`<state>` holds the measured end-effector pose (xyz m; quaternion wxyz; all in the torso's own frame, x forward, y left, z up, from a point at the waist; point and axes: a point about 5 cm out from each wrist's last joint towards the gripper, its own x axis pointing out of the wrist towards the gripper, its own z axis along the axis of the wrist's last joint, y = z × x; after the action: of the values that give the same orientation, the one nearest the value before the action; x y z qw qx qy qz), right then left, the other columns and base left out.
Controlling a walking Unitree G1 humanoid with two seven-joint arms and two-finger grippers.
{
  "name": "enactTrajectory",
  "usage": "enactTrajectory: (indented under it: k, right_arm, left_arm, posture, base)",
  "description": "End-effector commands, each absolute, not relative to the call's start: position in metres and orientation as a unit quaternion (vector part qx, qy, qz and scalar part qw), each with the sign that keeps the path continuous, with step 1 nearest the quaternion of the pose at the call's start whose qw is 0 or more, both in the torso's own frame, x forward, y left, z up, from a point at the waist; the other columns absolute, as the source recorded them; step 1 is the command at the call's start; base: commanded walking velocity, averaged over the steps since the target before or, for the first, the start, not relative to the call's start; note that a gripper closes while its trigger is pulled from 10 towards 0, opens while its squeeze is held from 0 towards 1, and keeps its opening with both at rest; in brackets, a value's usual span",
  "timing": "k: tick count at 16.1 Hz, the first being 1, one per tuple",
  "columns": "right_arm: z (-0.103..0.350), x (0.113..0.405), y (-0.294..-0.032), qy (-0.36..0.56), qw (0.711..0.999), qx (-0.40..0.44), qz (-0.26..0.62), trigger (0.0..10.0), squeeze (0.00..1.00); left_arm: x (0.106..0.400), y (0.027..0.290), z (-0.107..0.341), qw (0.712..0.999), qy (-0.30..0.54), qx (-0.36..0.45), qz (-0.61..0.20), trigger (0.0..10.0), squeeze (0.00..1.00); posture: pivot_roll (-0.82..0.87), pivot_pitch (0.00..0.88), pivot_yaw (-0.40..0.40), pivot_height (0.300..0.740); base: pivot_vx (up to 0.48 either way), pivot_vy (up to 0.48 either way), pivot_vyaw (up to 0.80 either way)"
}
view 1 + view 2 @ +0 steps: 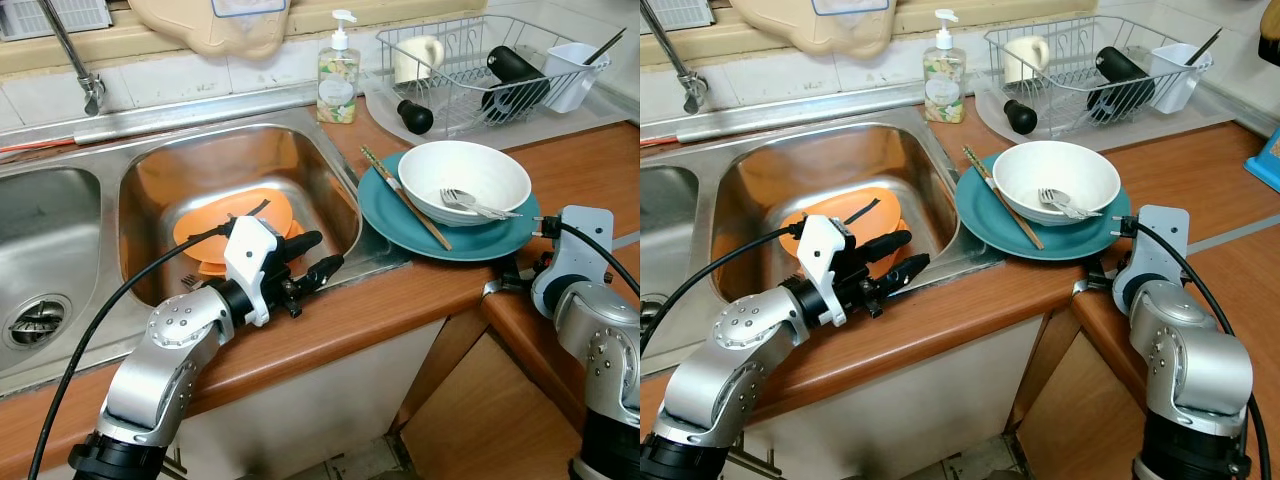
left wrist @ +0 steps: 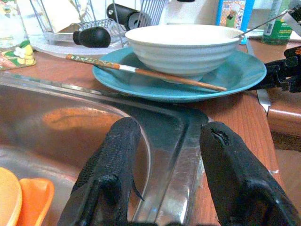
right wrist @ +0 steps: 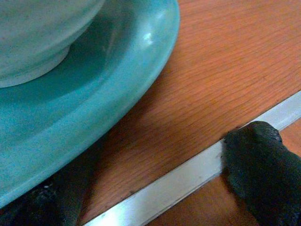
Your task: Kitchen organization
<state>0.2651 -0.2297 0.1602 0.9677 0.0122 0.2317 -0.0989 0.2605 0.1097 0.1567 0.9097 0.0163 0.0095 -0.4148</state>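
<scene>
1. While the left gripper (image 1: 318, 255) hovers at frame centre over the sink (image 1: 330, 170) rim, its fingers are spread, grasping nothing.
2. Right of centre, the teal plate (image 1: 385, 215) carries a white bowl (image 1: 490, 170), fork (image 1: 470, 203) and chopsticks (image 1: 405, 197).
3. At the plate's lower right edge, the right gripper (image 3: 155, 188) has its fingers parted, one under the rim.
4. Orange plates (image 1: 215, 220) lie in the sink.

No lettering can be read anywhere. The soap bottle (image 1: 338, 82) carries a flowered label whose print is too small to make out (only petals and colour show), and the packaging (image 2: 231, 13) standing behind the bowl (image 2: 184, 46) bears a picture but no legible words.
</scene>
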Motion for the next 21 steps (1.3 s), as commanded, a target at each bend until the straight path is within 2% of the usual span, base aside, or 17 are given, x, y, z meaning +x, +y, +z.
enactTrajectory:
  k: [1, 6, 10, 13, 21]
  right_arm:
    - [0.148, 0.263, -0.216, 0.267, 0.961, 0.037, -0.061, 10.0, 0.0]
    - [0.153, 0.263, -0.2, 0.259, 0.955, 0.144, 0.007, 10.0, 0.0]
    - [0.152, 0.259, -0.196, 0.269, 0.953, 0.138, 0.026, 10.0, 0.0]
    - [0.149, 0.257, -0.215, 0.282, 0.958, 0.054, -0.012, 10.0, 0.0]
    - [0.165, 0.257, -0.252, 0.252, 0.964, -0.069, -0.053, 10.0, 0.0]
  left_arm:
    - [0.262, 0.109, 0.157, 0.91, 0.009, 0.024, -0.413, 10.0, 0.0]
    - [0.262, 0.108, 0.158, 0.91, 0.007, 0.021, -0.414, 10.0, 0.0]
    - [0.263, 0.108, 0.159, 0.91, 0.005, 0.022, -0.414, 10.0, 0.0]
    - [0.264, 0.108, 0.159, 0.91, 0.006, 0.023, -0.414, 10.0, 0.0]
    - [0.265, 0.109, 0.16, 0.909, 0.006, 0.025, -0.415, 10.0, 0.0]
  posture:
    - [-0.19, 0.0, 0.019, 0.74]
    - [-0.19, 0.0, 0.024, 0.74]
    - [-0.19, 0.0, 0.024, 0.74]
    - [-0.19, 0.0, 0.026, 0.74]
    - [-0.2, 0.0, 0.035, 0.74]
  base:
    - [0.0, 0.0, 0.0]
    - [0.0, 0.0, 0.0]
    - [0.0, 0.0, 0.0]
    - [0.0, 0.0, 0.0]
    - [0.0, 0.0, 0.0]
